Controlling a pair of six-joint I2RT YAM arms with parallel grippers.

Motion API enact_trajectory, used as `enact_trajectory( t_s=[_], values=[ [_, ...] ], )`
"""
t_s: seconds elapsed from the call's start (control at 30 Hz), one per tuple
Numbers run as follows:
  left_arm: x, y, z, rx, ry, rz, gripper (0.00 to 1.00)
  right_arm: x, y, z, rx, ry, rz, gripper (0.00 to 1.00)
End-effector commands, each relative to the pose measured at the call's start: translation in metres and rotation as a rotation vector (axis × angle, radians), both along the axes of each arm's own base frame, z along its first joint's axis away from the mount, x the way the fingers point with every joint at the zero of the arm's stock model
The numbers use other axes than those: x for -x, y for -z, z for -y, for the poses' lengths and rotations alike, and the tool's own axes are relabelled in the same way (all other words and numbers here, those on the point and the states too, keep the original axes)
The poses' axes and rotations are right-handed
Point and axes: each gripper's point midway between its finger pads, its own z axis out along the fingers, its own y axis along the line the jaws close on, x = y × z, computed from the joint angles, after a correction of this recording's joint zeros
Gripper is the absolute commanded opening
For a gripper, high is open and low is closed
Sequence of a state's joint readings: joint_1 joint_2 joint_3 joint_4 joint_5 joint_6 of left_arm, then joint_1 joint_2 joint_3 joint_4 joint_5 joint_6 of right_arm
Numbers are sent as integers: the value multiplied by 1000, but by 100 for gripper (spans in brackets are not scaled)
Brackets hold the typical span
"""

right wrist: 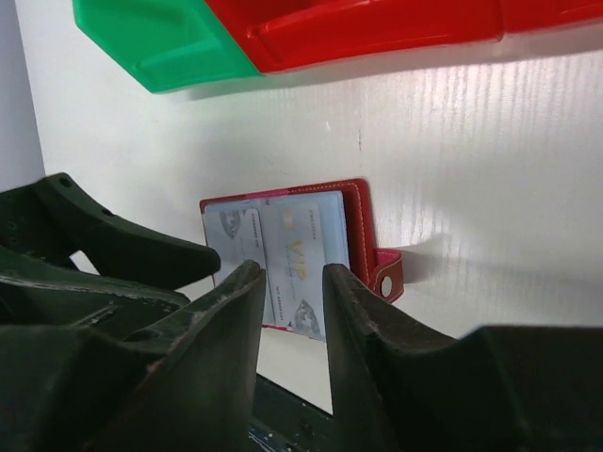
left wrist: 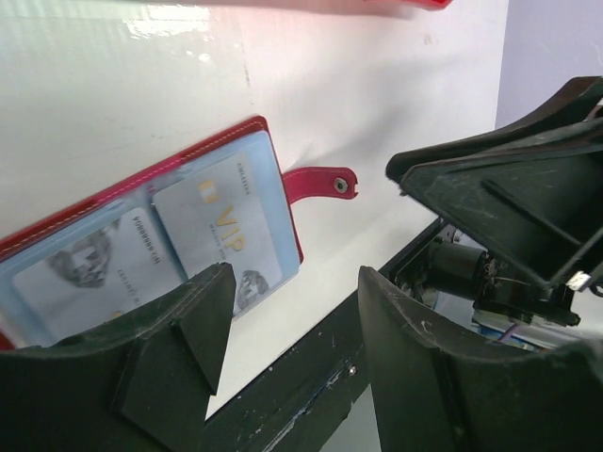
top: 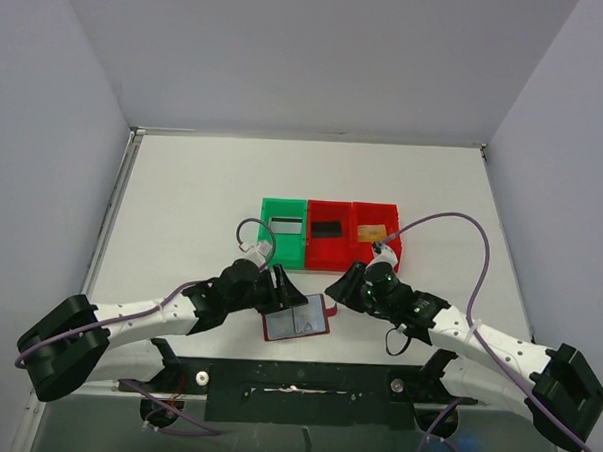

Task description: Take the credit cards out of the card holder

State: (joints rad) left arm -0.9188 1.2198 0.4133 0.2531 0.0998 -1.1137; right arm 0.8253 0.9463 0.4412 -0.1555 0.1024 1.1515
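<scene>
The card holder (top: 297, 321) lies open near the table's front edge, dark red with pale blue pockets (left wrist: 268, 169) and a red tab (left wrist: 320, 182). Two silver-grey credit cards sit in its pockets: a VIP card (left wrist: 221, 226) (right wrist: 303, 250) and a second one (left wrist: 89, 268) (right wrist: 236, 240). My left gripper (top: 279, 285) (left wrist: 297, 311) is open above the holder's far edge, holding nothing. My right gripper (top: 337, 288) (right wrist: 294, 273) hovers over the holder (right wrist: 359, 226), jaws narrowly apart and empty. More cards lie in the bins: silver-grey (top: 284, 225), black (top: 327, 229), gold-orange (top: 371, 232).
A green bin (top: 283, 247) and two red bins (top: 328, 251) (top: 391, 252) stand in a row just behind the grippers. The black mounting rail (top: 304, 386) runs along the near edge below the holder. Grey walls enclose the table on three sides.
</scene>
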Motion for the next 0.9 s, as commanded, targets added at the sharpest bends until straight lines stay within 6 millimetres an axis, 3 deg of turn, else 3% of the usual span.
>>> enact_trajectory(
  t_s=[0.0, 0.27, 0.5, 0.73, 0.87],
  values=[
    [-7, 1, -16, -29, -59, 19, 54, -3, -11, -29, -62, -107, 34, 29],
    [-7, 2, -7, 15, -45, -3, 51, 5, 6, -56, -26, -231, -25, 22],
    [-4, 18, -5, -14, -42, -54, 49, 14, 34, -59, 22, -265, -115, 21],
    [-2, 35, -9, -90, -33, -82, 49, 21, 73, -36, 171, -200, -238, 18],
    [0, 48, -15, -145, -37, -102, 49, 27, 83, -27, 180, -168, -272, 18]
  ],
)
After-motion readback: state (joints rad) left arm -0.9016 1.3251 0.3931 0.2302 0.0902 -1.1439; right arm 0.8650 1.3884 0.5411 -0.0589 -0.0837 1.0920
